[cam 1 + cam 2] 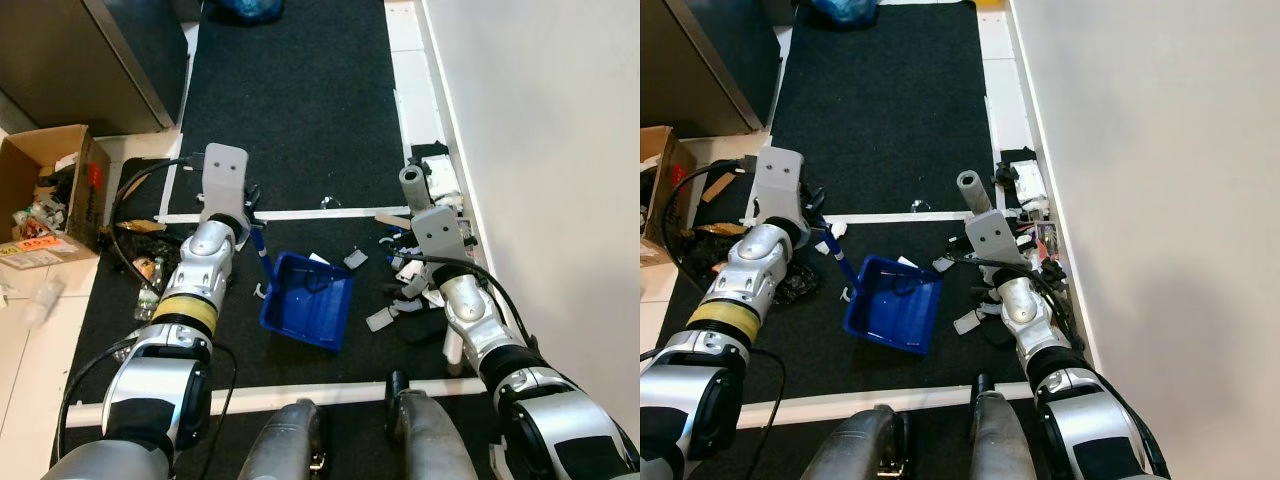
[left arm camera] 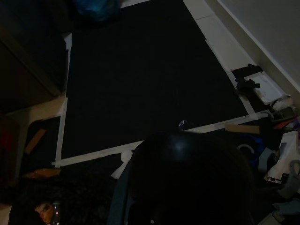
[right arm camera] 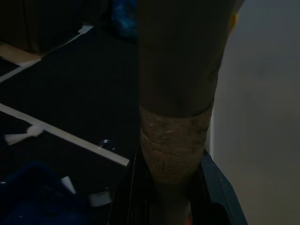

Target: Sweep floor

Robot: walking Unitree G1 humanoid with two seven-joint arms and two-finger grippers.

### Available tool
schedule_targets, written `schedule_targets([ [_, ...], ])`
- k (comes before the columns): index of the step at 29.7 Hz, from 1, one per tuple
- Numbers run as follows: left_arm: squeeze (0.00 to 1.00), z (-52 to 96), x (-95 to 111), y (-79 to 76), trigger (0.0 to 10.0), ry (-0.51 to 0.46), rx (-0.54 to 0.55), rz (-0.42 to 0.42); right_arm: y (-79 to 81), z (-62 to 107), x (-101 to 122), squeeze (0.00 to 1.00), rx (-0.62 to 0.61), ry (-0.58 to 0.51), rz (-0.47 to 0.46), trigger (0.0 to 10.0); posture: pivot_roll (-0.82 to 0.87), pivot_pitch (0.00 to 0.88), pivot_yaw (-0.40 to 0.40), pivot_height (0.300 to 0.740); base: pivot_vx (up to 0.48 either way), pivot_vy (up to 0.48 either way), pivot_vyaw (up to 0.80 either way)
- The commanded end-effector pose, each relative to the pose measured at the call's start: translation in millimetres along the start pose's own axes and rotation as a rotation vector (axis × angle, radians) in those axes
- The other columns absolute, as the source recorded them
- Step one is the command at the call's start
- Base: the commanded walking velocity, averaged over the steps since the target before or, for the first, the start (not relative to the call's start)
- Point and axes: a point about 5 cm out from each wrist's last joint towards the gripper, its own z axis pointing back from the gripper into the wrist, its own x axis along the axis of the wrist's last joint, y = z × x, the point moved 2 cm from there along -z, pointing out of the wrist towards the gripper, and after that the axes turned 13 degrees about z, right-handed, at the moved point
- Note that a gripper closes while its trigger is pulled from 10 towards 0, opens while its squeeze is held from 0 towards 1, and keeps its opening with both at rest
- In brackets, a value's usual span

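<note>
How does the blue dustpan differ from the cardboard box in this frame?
The dustpan is blue plastic, shallow, lying on the black mat; the cardboard box is brown, deeper, standing off the mat on the robot's left. The dustpan looks empty; the box is crammed with rubbish. Both are open-topped.

Open cardboard box (image 1: pixel 52 190) of clutter at left; dark cabinet (image 1: pixel 95 60) behind it; white wall (image 1: pixel 560 150) at right.
</note>
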Motion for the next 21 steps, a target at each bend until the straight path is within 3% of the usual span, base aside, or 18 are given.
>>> schedule_targets([
  [1, 0.00, 2.7, -19, -6.2, 10.0, 0.066, -0.022, 0.003, 6.1, 3.2, -11, 0.00, 0.032, 0.058, -0.079, 10.0, 0.14, 0.304, 0.058, 0.740, 0.000, 0.000, 0.00],
  [5, 0.00, 2.8, -20, -10.9, 10.0, 0.068, -0.042, 0.013, 11.5, 4.4, -14, 0.00, 0.067, 0.077, -0.139, 10.0, 0.15, 0.308, 0.057, 0.740, 0.000, 0.000, 0.00],
  [10, 0.00, 5.4, -23, -21.8, 10.0, 0.090, -0.105, 0.025, 23.4, 4.3, -9, 0.00, 0.119, 0.063, -0.351, 10.0, 0.17, 0.306, 0.068, 0.740, 0.000, 0.000, 0.00],
  [14, 0.00, 8.1, -27, -25.6, 10.0, 0.112, -0.136, 0.016, 28.8, 3.7, -4, 0.00, 0.137, 0.047, -0.383, 10.0, 0.17, 0.305, 0.070, 0.740, 0.000, 0.000, 0.00],
  [21, 0.00, 10.6, -35, -22.9, 10.0, 0.155, -0.126, 0.011, 58.6, -0.3, 28, 0.00, 0.232, -0.020, -0.540, 10.0, 0.19, 0.300, 0.069, 0.740, 0.000, 0.000, 0.00],
])
